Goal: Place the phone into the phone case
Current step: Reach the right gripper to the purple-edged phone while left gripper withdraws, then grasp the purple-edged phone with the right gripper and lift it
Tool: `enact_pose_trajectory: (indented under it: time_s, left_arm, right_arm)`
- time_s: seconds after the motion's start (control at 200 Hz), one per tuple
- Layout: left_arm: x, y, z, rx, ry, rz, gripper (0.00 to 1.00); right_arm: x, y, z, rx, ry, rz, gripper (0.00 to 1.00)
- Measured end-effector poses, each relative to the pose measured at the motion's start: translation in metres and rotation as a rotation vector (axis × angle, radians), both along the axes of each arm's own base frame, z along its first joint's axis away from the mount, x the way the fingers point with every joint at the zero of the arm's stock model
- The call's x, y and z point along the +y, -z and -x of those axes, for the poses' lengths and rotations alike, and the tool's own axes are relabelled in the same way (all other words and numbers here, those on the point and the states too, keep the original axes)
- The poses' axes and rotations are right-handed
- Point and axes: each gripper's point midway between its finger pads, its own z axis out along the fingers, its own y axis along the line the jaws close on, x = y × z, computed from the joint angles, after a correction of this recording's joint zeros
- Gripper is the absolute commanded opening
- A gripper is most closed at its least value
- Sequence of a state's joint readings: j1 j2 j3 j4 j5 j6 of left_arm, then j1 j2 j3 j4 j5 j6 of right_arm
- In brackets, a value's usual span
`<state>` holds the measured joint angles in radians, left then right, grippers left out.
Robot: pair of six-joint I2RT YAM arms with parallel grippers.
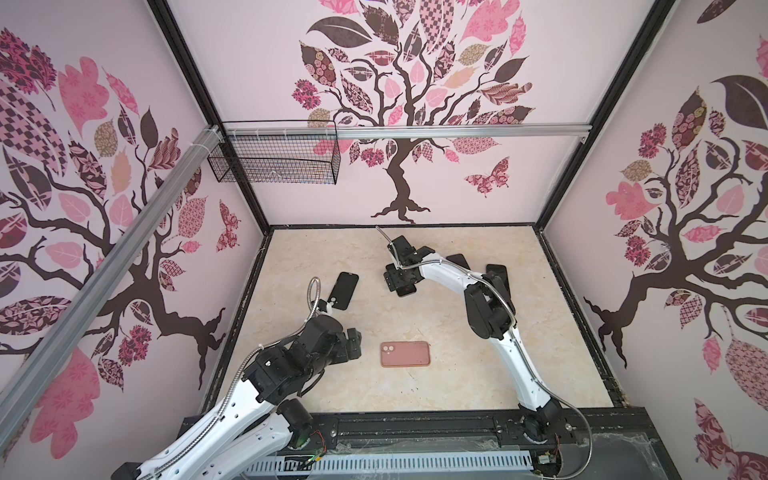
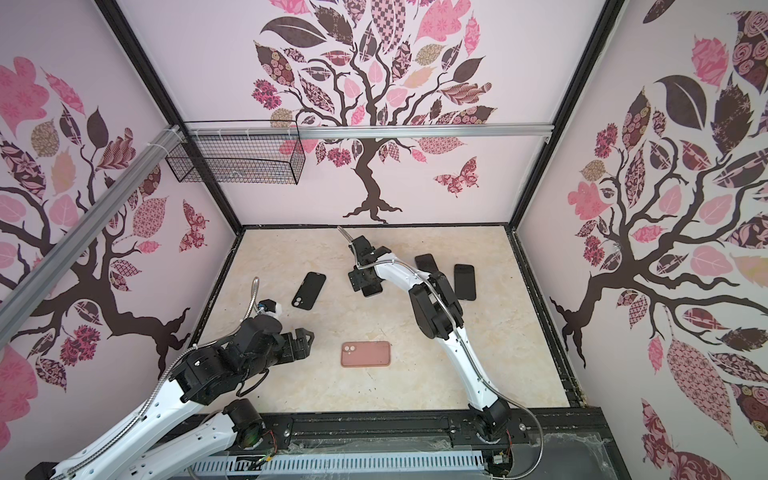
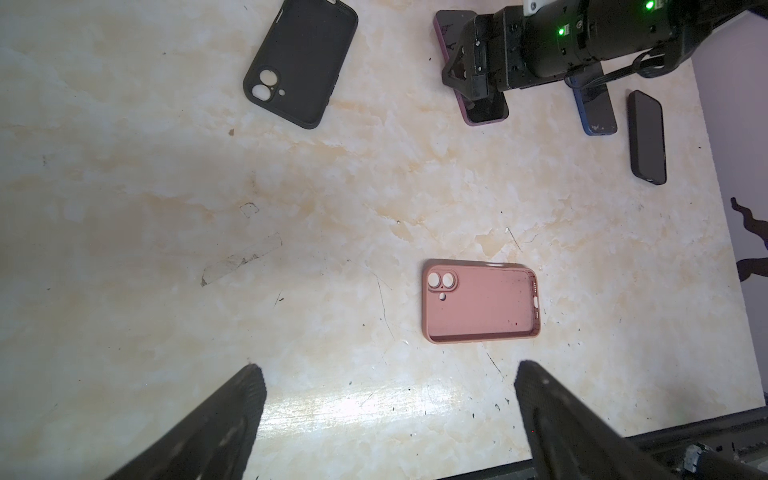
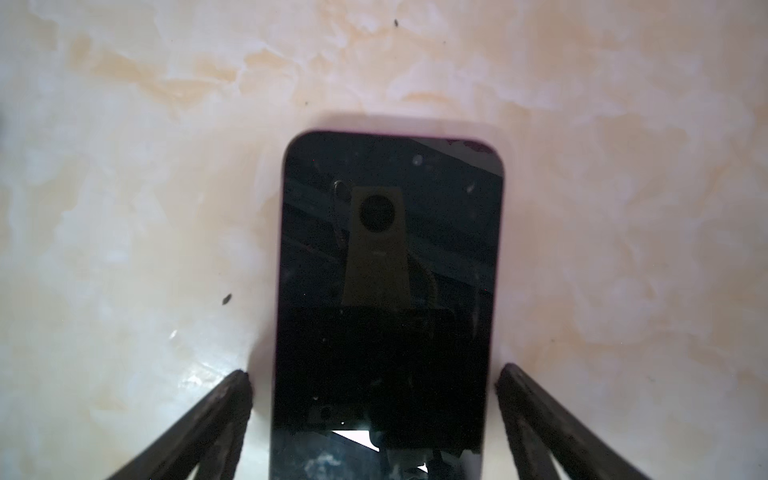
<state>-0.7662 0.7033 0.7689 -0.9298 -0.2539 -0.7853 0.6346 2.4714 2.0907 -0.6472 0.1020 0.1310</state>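
Over marble table (image 1: 457,395) w/ tree-print walls (image 1: 415,83), L gripper (image 3: 390,365) is hanging wide-open, empty; R gripper (image 4: 374,371) is straddling phone (image 4: 390,249), spread, not gripping.

- Tabletop (image 1: 457,386): pale marbled surface, as I view it.
- Pink case (image 1: 405,354): flat near my front edge, hollow side up.
- Black case (image 1: 344,290): far left.
- Purple-edged phone (image 4: 386,291): screen up, centre.
- Blue-edged phone (image 3: 596,112) and dark phone (image 3: 647,137): far right.

place: robot lab cell | signs: left arm (image 1: 232,411), right arm (image 1: 519,357), frame post (image 1: 184,58), tree-decal wall (image 1: 457,187), marble-look tabletop (image 1: 457,374)
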Motion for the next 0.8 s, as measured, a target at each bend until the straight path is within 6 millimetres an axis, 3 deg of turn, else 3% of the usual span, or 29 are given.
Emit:
enact_pose_trajectory:
  time_s: [0.48,0.8]
  left_arm:
    - [0.0037,-0.0008,0.0011,-0.005,-0.011,-0.003,0.97]
    - [0.0062,0.0011,0.0030,0.006,-0.022,-0.006,0.97]
  right_arm:
    - [0.0032,0.0001,0.0013,-0.007,-0.004,0.008,0.77]
    - [0.0017,0.0002,0.0034,-0.034,-0.010,-0.003,0.57]
